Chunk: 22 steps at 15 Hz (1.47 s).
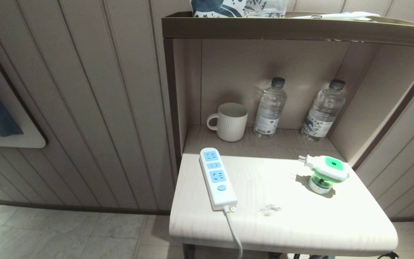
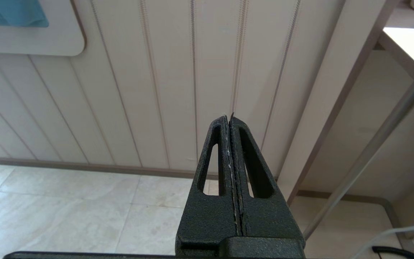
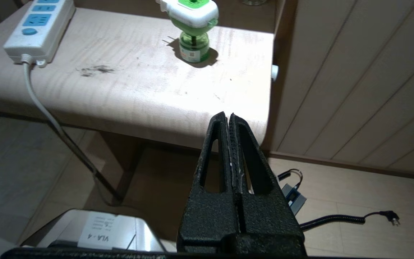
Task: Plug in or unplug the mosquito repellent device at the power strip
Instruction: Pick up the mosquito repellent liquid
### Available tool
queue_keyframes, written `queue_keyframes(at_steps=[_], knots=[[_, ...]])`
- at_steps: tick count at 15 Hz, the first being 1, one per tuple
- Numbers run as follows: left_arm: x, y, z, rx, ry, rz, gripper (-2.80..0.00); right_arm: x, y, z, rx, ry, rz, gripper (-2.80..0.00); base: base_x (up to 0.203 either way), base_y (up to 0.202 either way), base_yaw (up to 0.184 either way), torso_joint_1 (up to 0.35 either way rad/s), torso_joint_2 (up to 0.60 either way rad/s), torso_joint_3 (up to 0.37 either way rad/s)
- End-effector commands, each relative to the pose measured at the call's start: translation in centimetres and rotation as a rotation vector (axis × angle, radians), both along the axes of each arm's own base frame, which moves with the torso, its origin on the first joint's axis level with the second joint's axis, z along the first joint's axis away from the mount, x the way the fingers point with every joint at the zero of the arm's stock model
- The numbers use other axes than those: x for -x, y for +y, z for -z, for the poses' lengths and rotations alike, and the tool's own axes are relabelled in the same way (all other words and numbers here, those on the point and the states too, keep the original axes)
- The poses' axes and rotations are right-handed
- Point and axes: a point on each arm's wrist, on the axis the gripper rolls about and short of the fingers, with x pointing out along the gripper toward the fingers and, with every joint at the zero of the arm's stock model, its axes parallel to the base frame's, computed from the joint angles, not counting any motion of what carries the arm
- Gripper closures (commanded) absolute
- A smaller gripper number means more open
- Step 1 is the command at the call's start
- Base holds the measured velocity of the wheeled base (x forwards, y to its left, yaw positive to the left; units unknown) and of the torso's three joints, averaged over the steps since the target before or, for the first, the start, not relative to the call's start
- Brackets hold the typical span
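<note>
The mosquito repellent device [image 1: 325,173] stands upright on the right side of the pale table [image 1: 300,223], its metal prongs pointing left and plugged into nothing; it also shows at the far end of the table in the right wrist view [image 3: 192,28]. The white power strip [image 1: 217,178] lies on the table's left side, all its blue sockets empty, its cord running off the front edge; its near end shows too [image 3: 38,28]. My right gripper [image 3: 228,116] is shut and empty, below and in front of the table's front edge. My left gripper [image 2: 228,117] is shut and empty, low by the wall left of the table.
A white ribbed mug [image 1: 230,121] and two clear water bottles [image 1: 270,108] [image 1: 323,109] stand in the niche behind the table. Panelled walls close in on both sides. A black cable with a plug [image 3: 350,218] lies on the floor at the right.
</note>
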Motion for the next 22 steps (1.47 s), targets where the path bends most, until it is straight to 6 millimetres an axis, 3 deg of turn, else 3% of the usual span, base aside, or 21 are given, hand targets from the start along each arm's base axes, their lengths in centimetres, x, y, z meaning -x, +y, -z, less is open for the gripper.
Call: queue_keyframes(at_steps=[1, 6, 10, 12, 15, 18, 22], knots=[[0.0, 0.0, 0.0, 0.001, -0.002, 0.001, 0.00, -3.1, 0.0, -2.5, 0.001, 0.132, -0.032, 0.00, 0.000, 0.000, 0.000, 0.000, 0.00, 0.000], [0.0, 0.0, 0.0, -0.001, -0.001, 0.000, 0.00, -12.3, 1.3, -6.8, -0.020, 0.412, -0.161, 0.00, 0.000, 0.000, 0.000, 0.000, 0.00, 0.000], [0.0, 0.0, 0.0, -0.001, -0.001, 0.000, 0.00, -17.6, 2.5, -9.8, -0.023, 0.530, -0.214, 0.00, 0.000, 0.000, 0.000, 0.000, 0.00, 0.000], [0.0, 0.0, 0.0, 0.001, -0.001, 0.001, 0.00, -20.0, 2.5, -10.2, -0.013, 0.626, -0.192, 0.00, 0.000, 0.000, 0.000, 0.000, 0.00, 0.000], [0.0, 0.0, 0.0, -0.001, -0.001, 0.000, 0.00, -21.4, 1.9, -10.9, 0.046, 0.646, -0.177, 0.00, 0.000, 0.000, 0.000, 0.000, 0.00, 0.000], [0.0, 0.0, 0.0, -0.001, -0.001, 0.001, 0.00, -23.1, 1.8, -10.0, 0.102, 0.685, -0.157, 0.00, 0.000, 0.000, 0.000, 0.000, 0.00, 0.000], [0.0, 0.0, 0.0, -0.001, 0.000, 0.001, 0.00, -23.4, 1.8, -10.7, 0.115, 0.661, -0.157, 0.00, 0.000, 0.000, 0.000, 0.000, 0.00, 0.000]])
